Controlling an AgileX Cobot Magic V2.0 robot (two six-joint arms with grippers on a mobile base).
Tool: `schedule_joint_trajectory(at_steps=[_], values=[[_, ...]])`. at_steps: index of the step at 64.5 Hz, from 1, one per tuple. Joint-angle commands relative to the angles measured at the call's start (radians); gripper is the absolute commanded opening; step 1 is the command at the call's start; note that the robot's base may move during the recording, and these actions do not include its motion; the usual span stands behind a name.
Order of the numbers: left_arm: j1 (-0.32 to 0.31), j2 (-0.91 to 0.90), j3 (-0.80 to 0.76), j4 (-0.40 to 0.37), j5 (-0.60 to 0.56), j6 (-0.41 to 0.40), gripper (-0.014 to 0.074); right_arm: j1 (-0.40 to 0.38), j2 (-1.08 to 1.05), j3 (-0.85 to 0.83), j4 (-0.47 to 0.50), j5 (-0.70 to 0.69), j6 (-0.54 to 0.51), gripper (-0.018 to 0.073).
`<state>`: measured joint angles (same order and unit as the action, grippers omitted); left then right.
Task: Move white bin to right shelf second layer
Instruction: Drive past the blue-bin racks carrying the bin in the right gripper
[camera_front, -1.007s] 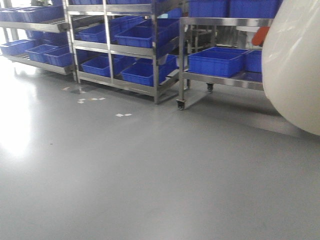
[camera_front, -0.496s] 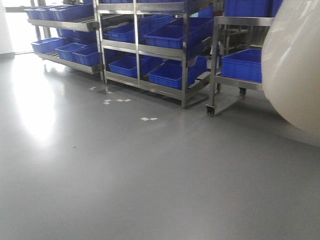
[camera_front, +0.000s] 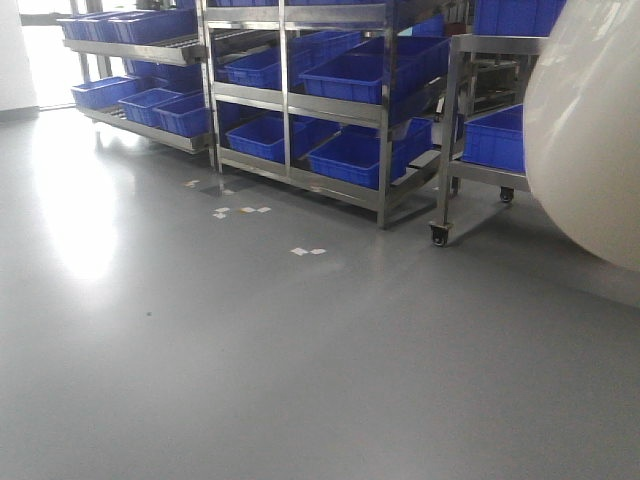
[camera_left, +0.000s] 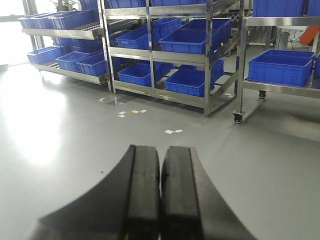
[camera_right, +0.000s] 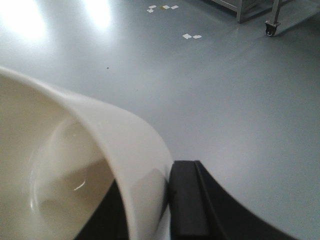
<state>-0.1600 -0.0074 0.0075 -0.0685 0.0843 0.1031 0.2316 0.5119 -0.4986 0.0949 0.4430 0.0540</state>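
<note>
Glossy cream-white bin (camera_right: 100, 135), empty, held aloft, rim wall pinched in the right tool (camera_right: 147, 205)

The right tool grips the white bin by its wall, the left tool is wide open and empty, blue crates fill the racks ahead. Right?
No: the left tool is shut, fingers pressed together and empty, as the left wrist view shows. The right tool does grip the white bin by its wall, and blue crates fill the racks ahead.
</note>
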Motion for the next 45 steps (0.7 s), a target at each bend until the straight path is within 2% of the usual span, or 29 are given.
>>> schedule_joint_trajectory(at_steps=[1,45], values=[[0.001,-0.014,0.037,-0.005,-0.084,-0.004,0.0085,-0.003,0.003,-0.033,0.003,-0.095,-0.001,0.0057],[0.001,-0.014,0.037,-0.005,-0.084,-0.004,0.0085,-0.003,0.003,-0.033,0.003,-0.095,-0.001,0.0057]])
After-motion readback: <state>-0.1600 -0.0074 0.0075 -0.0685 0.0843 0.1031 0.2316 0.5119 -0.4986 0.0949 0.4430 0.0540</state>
